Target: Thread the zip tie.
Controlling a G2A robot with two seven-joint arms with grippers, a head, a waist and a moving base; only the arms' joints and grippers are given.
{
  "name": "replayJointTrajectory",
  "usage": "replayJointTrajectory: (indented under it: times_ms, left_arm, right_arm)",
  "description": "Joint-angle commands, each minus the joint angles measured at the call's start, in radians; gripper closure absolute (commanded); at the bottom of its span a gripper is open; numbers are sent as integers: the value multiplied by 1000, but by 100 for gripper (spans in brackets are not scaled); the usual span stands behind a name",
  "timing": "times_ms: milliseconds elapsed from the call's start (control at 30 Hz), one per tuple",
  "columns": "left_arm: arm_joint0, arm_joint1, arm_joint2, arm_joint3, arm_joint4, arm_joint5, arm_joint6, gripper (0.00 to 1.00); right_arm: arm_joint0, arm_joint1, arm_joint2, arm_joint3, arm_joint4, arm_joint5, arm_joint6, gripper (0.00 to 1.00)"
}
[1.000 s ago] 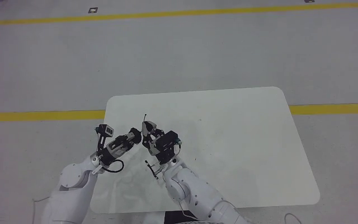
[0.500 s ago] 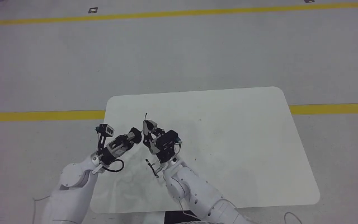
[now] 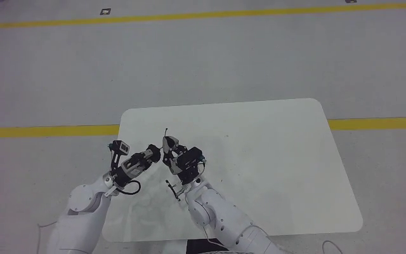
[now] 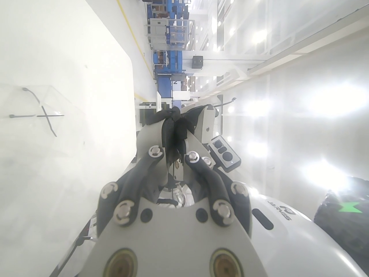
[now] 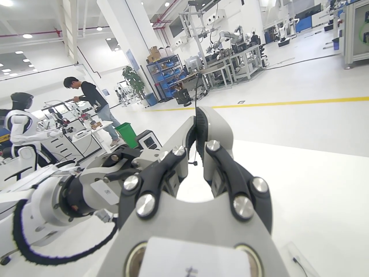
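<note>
My right pincer [image 5: 199,122] is pressed together on a thin black zip tie [image 5: 197,93]. The strap stands upright, its tip poking out past the fingertips and its small head hanging below them. That arm is bent up from the near edge of the desk [image 3: 273,159], holding the tie above the desk's left part. My left pincer [image 4: 173,122] is level with it, tips pressed together and pointing at the right one from just beside it. I cannot tell whether it holds anything. Two spare ties [image 4: 37,115] lie crossed on a clear sheet nearer the near edge. Since a second ago both arms have scarcely shifted.
</note>
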Motion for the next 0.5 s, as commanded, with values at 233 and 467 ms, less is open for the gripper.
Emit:
replayJointTrajectory:
  times_ms: [233, 467]
  left_arm:
    - [0, 0, 0, 0, 1, 0, 0, 100]
    - [0, 0, 0, 0, 1, 0, 0, 100]
  right_arm:
    - [-1, -1, 4, 3, -1, -4, -1, 100]
    - [1, -2, 6, 4, 0, -4, -1, 100]
